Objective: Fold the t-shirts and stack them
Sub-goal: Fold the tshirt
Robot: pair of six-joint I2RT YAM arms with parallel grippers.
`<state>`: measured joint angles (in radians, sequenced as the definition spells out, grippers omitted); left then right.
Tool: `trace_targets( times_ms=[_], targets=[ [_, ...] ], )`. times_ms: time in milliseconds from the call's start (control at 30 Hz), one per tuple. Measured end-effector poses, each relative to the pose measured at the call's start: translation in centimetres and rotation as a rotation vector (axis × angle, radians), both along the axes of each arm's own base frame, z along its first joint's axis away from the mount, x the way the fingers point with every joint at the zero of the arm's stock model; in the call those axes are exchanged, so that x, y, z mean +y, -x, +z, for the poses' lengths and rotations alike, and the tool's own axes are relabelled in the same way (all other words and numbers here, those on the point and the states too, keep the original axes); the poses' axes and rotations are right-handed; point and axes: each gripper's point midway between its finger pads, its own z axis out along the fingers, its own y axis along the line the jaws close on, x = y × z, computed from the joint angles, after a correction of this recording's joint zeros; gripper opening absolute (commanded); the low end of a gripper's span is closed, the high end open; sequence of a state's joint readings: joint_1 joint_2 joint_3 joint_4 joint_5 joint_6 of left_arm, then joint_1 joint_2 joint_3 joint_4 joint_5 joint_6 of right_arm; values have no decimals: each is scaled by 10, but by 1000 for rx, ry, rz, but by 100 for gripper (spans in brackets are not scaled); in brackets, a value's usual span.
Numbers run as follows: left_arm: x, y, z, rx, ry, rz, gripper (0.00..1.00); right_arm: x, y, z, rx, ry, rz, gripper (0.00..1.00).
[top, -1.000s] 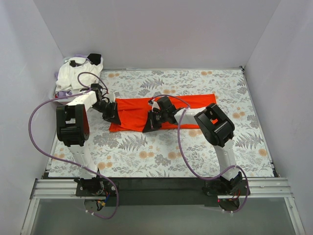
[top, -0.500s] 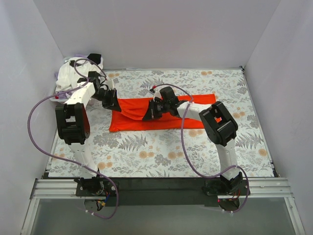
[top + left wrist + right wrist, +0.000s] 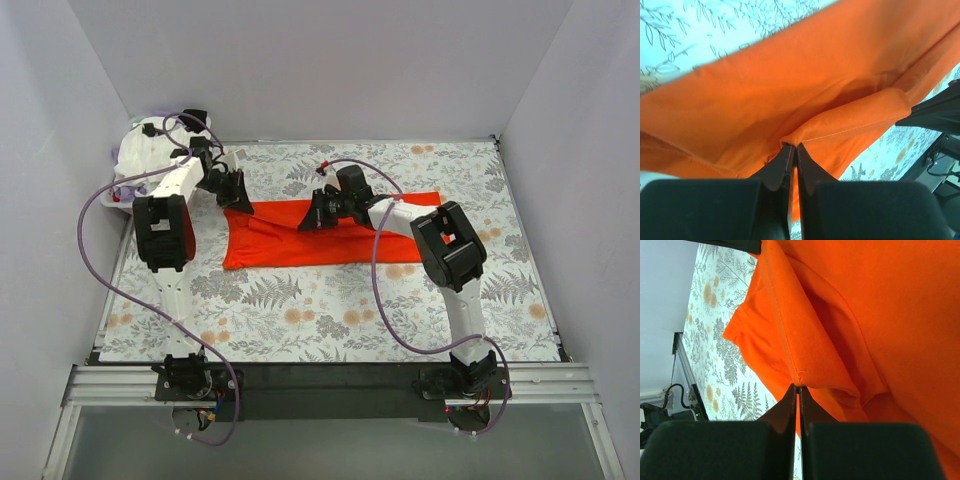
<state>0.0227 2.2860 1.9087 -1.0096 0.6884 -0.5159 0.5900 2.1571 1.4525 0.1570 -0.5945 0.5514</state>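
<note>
The orange-red t-shirt (image 3: 300,240) lies on the floral cloth in the top view, folded into a long strip. My left gripper (image 3: 237,200) is shut on its far-left edge; the left wrist view shows the cloth (image 3: 805,95) pinched at the fingertips (image 3: 792,150). My right gripper (image 3: 312,218) is shut on the shirt's near edge near the middle; the right wrist view shows a hem (image 3: 805,340) pinched at the tips (image 3: 798,389). Both hold the edge lifted. White t-shirts (image 3: 145,160) are piled at the far left corner.
The grey-and-orange floral cloth (image 3: 400,310) covers the table. White walls stand at the left, back and right. A metal rail (image 3: 320,385) runs along the near edge. Purple cables loop from both arms.
Both grippers have moved toward the far side, carrying the near edge of the orange-red shirt up and over toward its far edge.
</note>
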Motion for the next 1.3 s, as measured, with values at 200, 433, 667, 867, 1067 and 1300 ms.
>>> trace_targets(
  times_ms=[200, 433, 667, 867, 1067, 1300],
  targets=[
    [-2, -13, 2, -20, 6, 7, 0, 0, -9, -8, -2, 4, -3, 1],
    [-3, -23, 7, -51, 8, 18, 0, 2, -22, -12, -7, 1, -12, 1],
    [-3, -26, 3, -50, 10, 25, 1, 0, -27, -10, -10, -2, -20, 1],
    [-3, -14, -7, -11, 8, 21, 0, -2, -22, -14, 7, -1, -13, 1],
    [-2, 22, -14, 85, -8, 19, 0, -11, -4, -27, 59, 17, -2, 1],
    [-1, 51, 0, 109, -13, 29, 4, -16, 7, -23, 70, 16, 10, 1]
  ],
)
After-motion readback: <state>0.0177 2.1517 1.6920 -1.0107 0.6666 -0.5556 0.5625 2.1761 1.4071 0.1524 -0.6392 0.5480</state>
